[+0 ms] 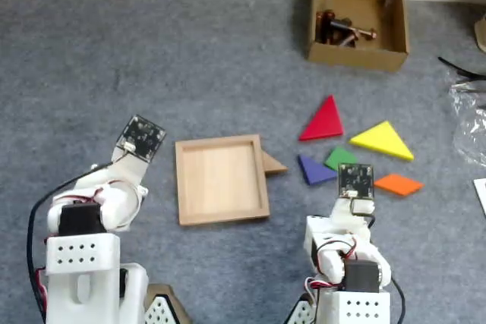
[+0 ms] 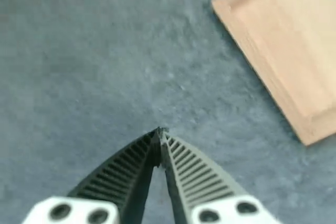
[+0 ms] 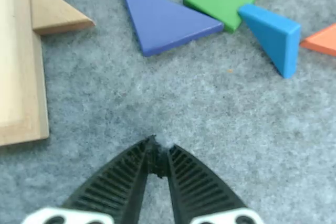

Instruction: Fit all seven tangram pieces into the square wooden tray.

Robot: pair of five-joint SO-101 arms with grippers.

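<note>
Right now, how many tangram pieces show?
7: tan triangle against the tray; red triangle, yellow triangle, purple triangle, green square, orange piece to its right; blue piece touching the square.

The tray (image 1: 222,180) lies on the table (image 1: 114,58) between my arms, my left gripper (image 2: 160,132) off its left side. One triangle (image 1: 273,163) touches its right edge. Right of that, the other pieces (image 1: 339,157) cluster just beyond my right gripper (image 3: 159,148); the box (image 1: 357,57) stands behind them.
</note>
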